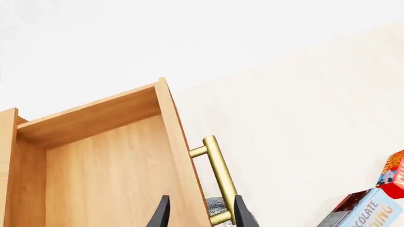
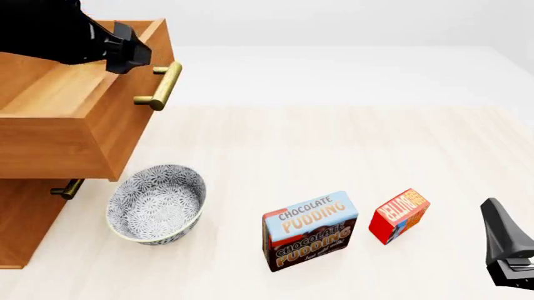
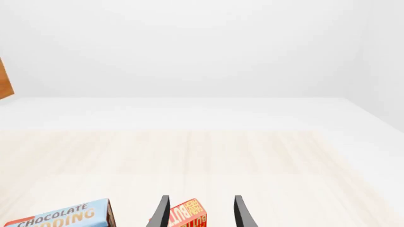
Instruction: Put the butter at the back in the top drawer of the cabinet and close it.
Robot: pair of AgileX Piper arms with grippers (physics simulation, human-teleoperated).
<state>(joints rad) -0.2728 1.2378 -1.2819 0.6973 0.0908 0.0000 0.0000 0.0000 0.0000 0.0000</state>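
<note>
The top drawer [image 2: 59,119] of the cabinet [image 2: 21,219] stands pulled out at far left. The left tool [image 1: 198,213] hangs over its front panel, fingers parted. The butter [image 2: 399,215] stands on the tabletop [image 2: 334,144], right of the chocolate pudding box [image 2: 311,230]. The right tool [image 3: 198,213], spread wide, holds nothing.

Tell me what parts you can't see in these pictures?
- Left tool: front view, the top edge cuts it.
- Right tool: wrist view, only the tips show; the bottom edge cuts it.
- Cabinet: front view, left edge and the pulled-out top drawer partly hide the lower drawers.
</note>
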